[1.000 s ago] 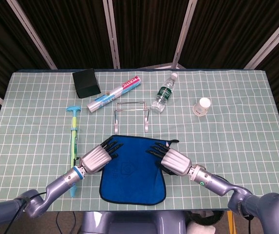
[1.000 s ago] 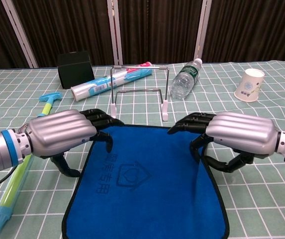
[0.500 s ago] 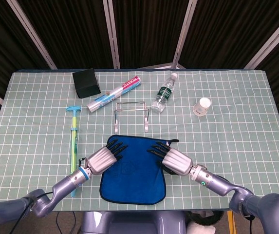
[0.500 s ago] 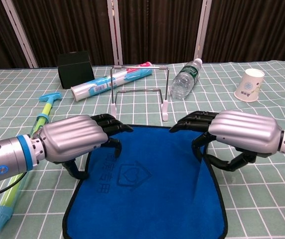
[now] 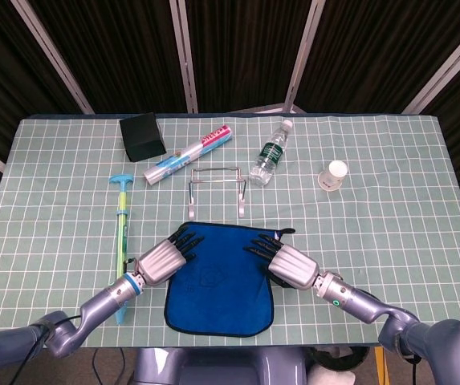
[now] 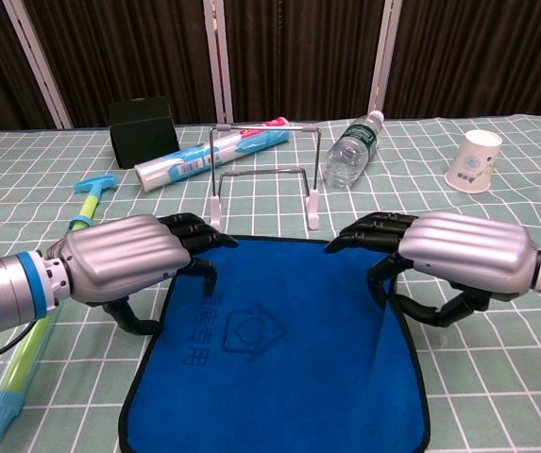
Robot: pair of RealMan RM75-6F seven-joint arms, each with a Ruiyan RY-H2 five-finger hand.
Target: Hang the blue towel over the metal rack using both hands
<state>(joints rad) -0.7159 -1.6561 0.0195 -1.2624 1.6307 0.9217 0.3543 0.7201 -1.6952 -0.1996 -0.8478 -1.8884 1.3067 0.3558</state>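
Observation:
The blue towel [image 5: 217,281] [image 6: 279,349] lies flat at the table's front middle. Just beyond its far edge stands the thin metal rack [image 5: 217,186] [image 6: 263,170], upright on white feet. My left hand [image 5: 161,258] [image 6: 124,257] arches over the towel's far left corner, fingertips touching the cloth and thumb off the left edge. My right hand [image 5: 290,265] [image 6: 464,253] arches over the far right corner; its thumb and index finger pinch the towel's edge. Neither corner is lifted.
Behind the rack lie a white-and-blue tube [image 5: 188,152], a black box [image 5: 142,136] and a plastic bottle [image 5: 270,152]. A paper cup [image 5: 333,175] stands at the right. A green-and-blue stick tool [image 5: 121,233] lies beside my left forearm.
My left hand slid right onto the towel half a second ago and has drawn back left to the corner. The right hand and the towel have hardly moved.

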